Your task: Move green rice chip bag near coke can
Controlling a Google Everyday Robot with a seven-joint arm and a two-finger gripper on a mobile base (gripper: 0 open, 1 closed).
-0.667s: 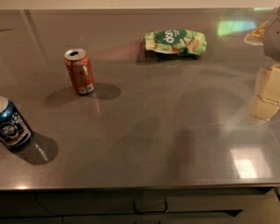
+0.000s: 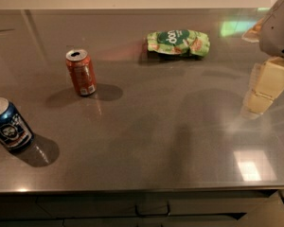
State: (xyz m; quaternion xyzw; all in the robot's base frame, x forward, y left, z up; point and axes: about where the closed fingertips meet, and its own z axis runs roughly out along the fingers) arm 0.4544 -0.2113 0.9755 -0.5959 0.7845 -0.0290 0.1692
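The green rice chip bag [image 2: 178,42] lies flat on the grey table [image 2: 156,141], towards the back and right of centre. The coke can [image 2: 81,72] stands upright at the left middle, well apart from the bag. My gripper [image 2: 269,86] comes in from the right edge, high over the table. It is to the right of the bag and a little nearer the front, and it is not touching the bag. It holds nothing that I can see.
A blue can with white graphics [image 2: 8,125] stands upright near the front left edge. The table's front edge runs along the bottom, with drawers below it. A wall closes off the back.
My gripper has edged slightly to the left at the right edge. The bag and both cans have not moved.
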